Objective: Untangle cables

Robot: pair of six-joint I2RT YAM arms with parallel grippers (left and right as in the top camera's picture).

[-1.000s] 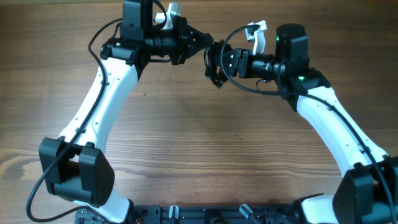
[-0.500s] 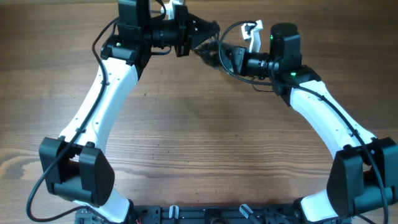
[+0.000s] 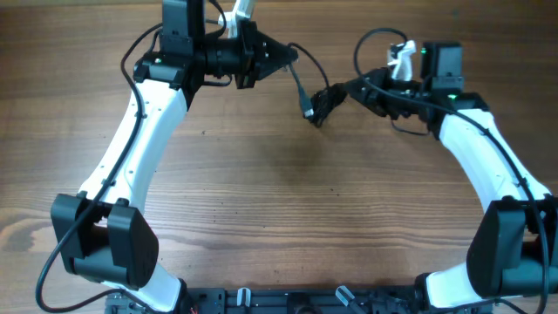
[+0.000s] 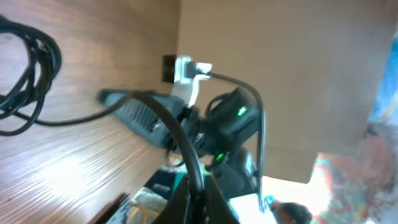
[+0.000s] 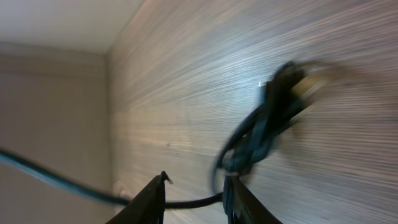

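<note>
pinching cables (image 3: 319, 103): left end effector (image 3: 292, 57)

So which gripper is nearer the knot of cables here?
Right. The right gripper sits just beside the knot, at its right edge in the overhead view; the left gripper is farther off, up-left, linked by one cord.

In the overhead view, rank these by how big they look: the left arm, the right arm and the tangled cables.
Largest: the left arm and the right arm, which look too alike to rank; the right one runs off the frame edge.
Smallest by far: the cables, bunched between the two arms.
</note>
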